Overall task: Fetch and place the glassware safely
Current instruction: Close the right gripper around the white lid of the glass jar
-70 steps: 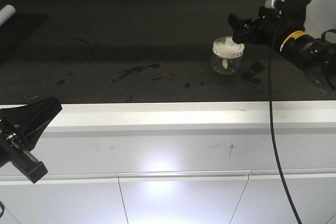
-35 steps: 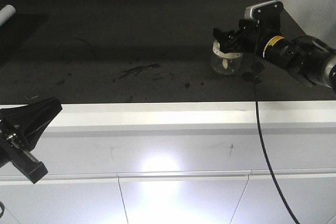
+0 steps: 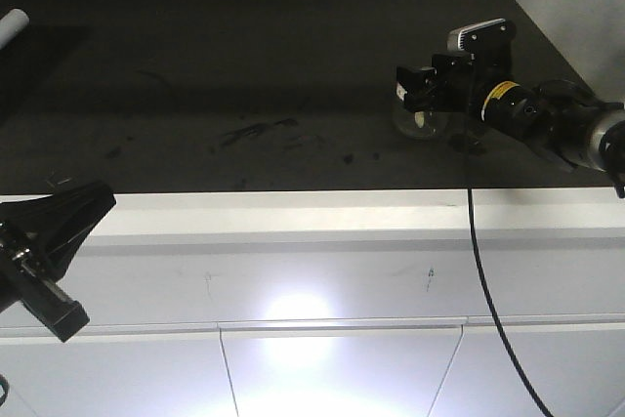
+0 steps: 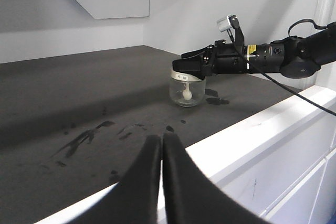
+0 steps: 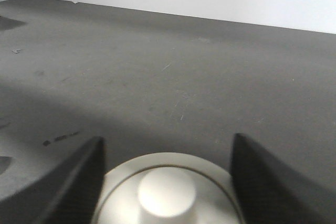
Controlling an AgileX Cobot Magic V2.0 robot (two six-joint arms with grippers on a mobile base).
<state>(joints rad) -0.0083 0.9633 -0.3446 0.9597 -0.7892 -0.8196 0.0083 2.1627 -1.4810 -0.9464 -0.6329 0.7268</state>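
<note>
the glass jar [image 4: 185,90] sits right of centre on the dark counter [image 4: 79,93], with the right gripper [image 3: 414,89] open, fingers [image 5: 262,179] either side of its lid [image 5: 168,192]. closing this high may lift only the lid, or tip the jar. the left gripper [image 4: 160,140], at left edge, is closed and empty.

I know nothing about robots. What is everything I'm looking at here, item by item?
Glass jar: one, clear with a cream-white knobbed lid, on the right part of the countertop.
Countertop: one, black, running the full width.
Smudges: several, dark, mid-counter, with a few more beside the jar.
Cylinder: one, white, at the far left edge of the counter.
Cabinet front: one, white, below the counter.
Cable: one, black, hanging from the right arm over the cabinet front.
Left gripper: one, black, shut, low in front of the cabinet.
Right gripper: one, black, open, a finger on each side of the lid.
</note>
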